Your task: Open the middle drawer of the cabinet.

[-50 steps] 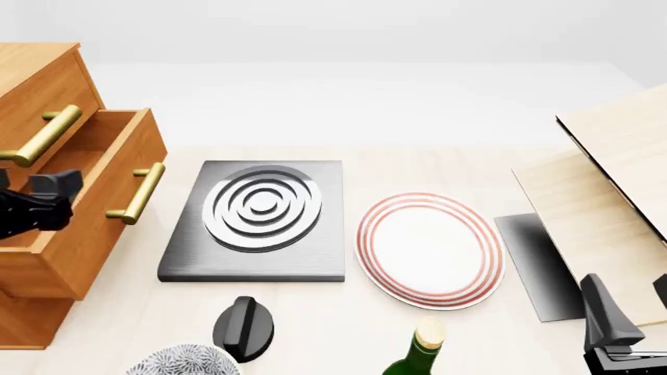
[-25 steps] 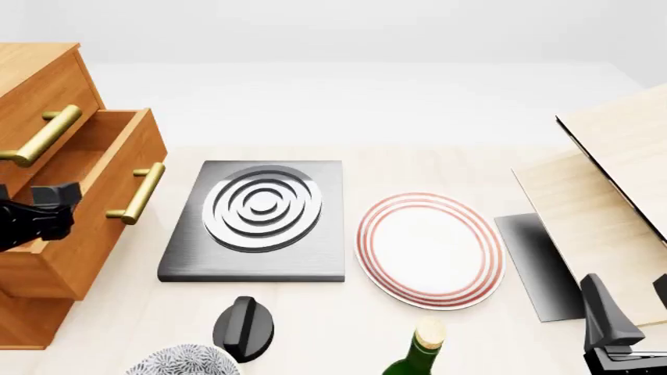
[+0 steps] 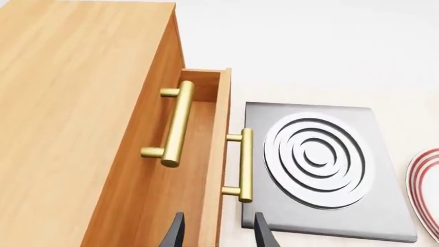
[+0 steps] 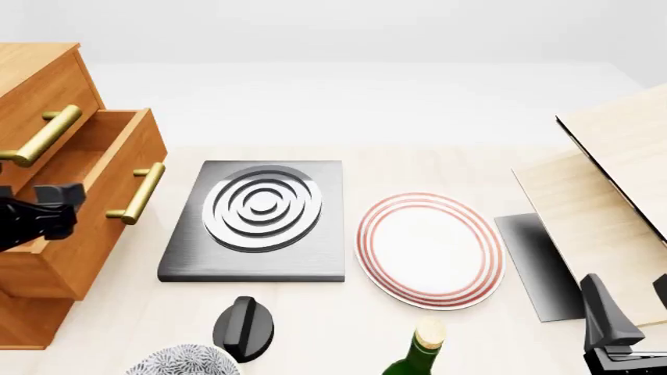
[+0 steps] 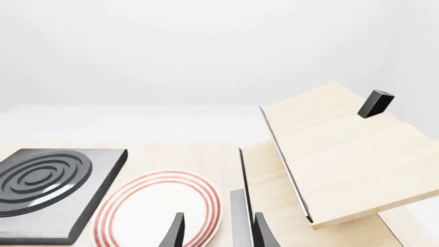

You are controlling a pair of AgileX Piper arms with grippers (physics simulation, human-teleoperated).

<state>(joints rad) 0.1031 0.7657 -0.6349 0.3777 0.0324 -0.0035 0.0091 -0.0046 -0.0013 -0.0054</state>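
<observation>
The cabinet (image 4: 31, 62) stands at the far left of the front view, orange-brown with brass bar handles. Its middle drawer (image 4: 99, 211) is pulled out toward the table, handle (image 4: 136, 193) facing right. The top drawer's handle (image 4: 42, 134) sits further back. My left gripper (image 4: 55, 207) hovers open over the pulled-out drawer's near end, left of its handle, holding nothing. In the left wrist view its fingers (image 3: 260, 232) straddle the line of the drawer front (image 3: 221, 154), short of the handle (image 3: 245, 164). My right gripper (image 4: 630, 308) is open at the bottom right, far from the cabinet.
A grey hotplate (image 4: 258, 219) with rings lies beside the drawer, and a red-rimmed plate (image 4: 429, 248) to its right. Near the front edge are a black knob-shaped object (image 4: 243, 326), a patterned bowl (image 4: 183, 361) and a green bottle (image 4: 417, 355). Pale wooden boards (image 4: 615, 195) stand at the right.
My left gripper has drifted a little downward in the front view, toward the near side. The drawer and the right arm have not moved.
</observation>
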